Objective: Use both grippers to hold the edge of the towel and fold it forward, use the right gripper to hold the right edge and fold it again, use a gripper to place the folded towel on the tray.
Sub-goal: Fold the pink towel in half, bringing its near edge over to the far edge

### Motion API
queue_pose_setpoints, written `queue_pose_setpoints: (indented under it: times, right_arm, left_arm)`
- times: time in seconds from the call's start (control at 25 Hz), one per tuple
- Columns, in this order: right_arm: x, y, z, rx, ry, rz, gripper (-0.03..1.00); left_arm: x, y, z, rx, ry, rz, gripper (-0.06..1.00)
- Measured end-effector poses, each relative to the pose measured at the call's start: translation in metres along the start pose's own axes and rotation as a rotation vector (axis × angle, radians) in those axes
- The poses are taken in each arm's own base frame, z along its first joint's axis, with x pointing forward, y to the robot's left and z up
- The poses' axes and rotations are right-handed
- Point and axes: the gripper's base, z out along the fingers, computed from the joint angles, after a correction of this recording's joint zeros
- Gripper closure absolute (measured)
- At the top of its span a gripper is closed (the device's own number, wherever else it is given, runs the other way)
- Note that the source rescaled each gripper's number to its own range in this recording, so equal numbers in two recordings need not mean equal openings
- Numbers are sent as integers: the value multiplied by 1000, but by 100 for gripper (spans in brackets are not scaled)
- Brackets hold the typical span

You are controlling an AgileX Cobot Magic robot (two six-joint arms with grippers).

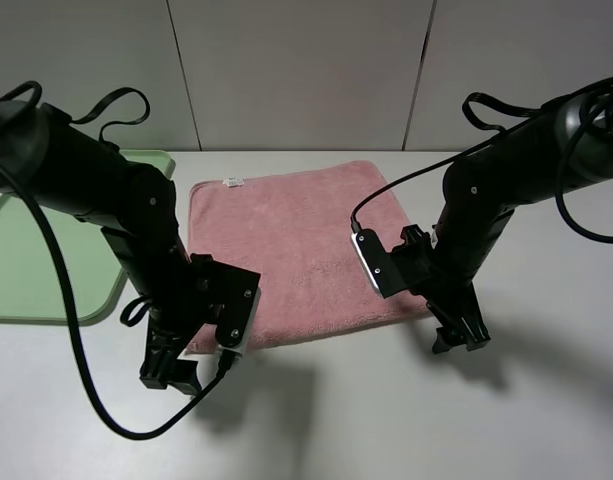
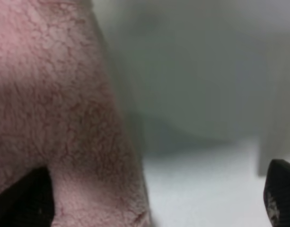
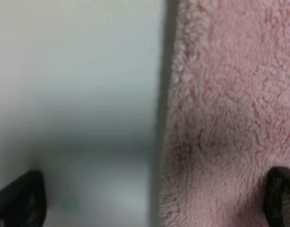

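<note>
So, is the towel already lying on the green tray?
No, the towel lies unfolded on the table, beside the tray.

Fluffy salmon-pink terry cloth towel (image 1: pixel 296 240), smooth matt white tabletop (image 1: pixel 386 420).
The cloth's pile looks soft and nubbly; the flat light-green plastic tray (image 1: pixel 26 270) is smooth with a dull sheen.

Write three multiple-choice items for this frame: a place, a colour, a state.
1. In the high view, the tray lies: A left of the towel; B on the towel; C right of it.
2. The towel's colour: A blue; B pink; C white.
3. The towel is: A folded once; B on the tray; C flat, unfolded.
Answers: 1 A, it sits beside the towel's left edge; 2 B, pink pile in every view; 3 C, one flat layer on the table.
</note>
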Motion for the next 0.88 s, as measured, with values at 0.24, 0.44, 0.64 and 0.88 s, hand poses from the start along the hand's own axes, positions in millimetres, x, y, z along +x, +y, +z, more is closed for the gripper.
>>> queue_pose_setpoints:
  times: [0.24,0.44,0.64,0.88]
  right_arm:
    - [-1,0,0,0,-6,9,-3]
    - [-1,0,0,-1,-7,11,-3]
    - [-1,0,0,3,-12,17,6]
    - [-2,-4,0,42,-25,27,49]
  left_arm:
    - [-1,3,0,-31,-9,0,20]
    - [-1,5,1,-54,-12,5,37]
    - [-1,6,2,-63,-14,5,59]
    - [-1,7,2,-65,-15,5,85]
